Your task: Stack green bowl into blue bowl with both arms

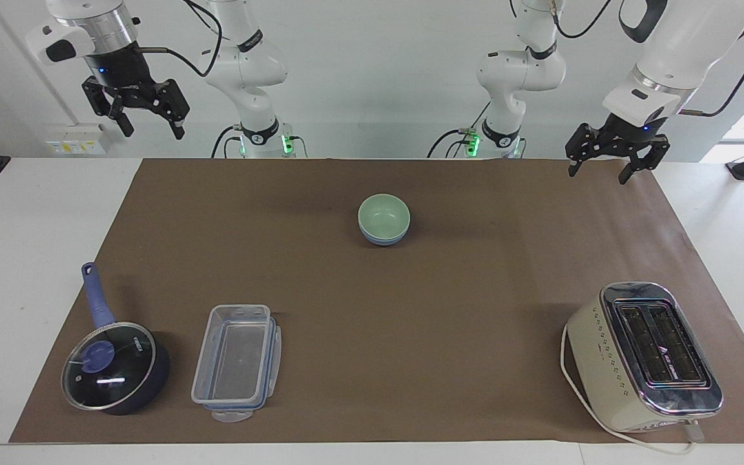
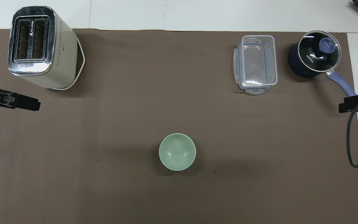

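Note:
The green bowl [image 1: 383, 214] sits nested inside the blue bowl [image 1: 382, 239] near the middle of the brown mat, on the robots' side. From overhead only the green bowl [image 2: 177, 151] shows; the blue bowl is hidden under it. My left gripper [image 1: 607, 167] is open and empty, raised over the mat's edge at the left arm's end; it also shows in the overhead view [image 2: 26, 104]. My right gripper [image 1: 150, 127] is open and empty, raised high at the right arm's end; part of it shows overhead.
A cream toaster [image 1: 646, 355] stands at the left arm's end, farther from the robots. A clear plastic container [image 1: 236, 361] and a dark blue lidded saucepan [image 1: 113, 365] stand at the right arm's end, farther from the robots than the bowls.

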Robot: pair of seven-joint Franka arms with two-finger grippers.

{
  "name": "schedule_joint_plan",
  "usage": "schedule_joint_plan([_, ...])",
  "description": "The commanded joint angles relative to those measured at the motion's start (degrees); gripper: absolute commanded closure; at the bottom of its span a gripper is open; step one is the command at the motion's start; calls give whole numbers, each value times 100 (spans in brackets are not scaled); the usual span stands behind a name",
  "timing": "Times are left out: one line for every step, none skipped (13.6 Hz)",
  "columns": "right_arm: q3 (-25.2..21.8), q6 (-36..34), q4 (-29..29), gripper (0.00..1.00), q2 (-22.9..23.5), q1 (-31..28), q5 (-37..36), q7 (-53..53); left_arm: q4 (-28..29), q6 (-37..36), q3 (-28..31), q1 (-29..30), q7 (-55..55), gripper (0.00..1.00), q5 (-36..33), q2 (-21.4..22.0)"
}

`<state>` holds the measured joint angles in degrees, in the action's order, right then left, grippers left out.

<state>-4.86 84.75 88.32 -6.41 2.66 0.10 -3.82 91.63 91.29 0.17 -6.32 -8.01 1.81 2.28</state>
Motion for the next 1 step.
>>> schedule_joint_plan([38, 15, 53, 0, -44, -37, -133, 136, -128, -85, -53, 60, -34, 0, -84, -61])
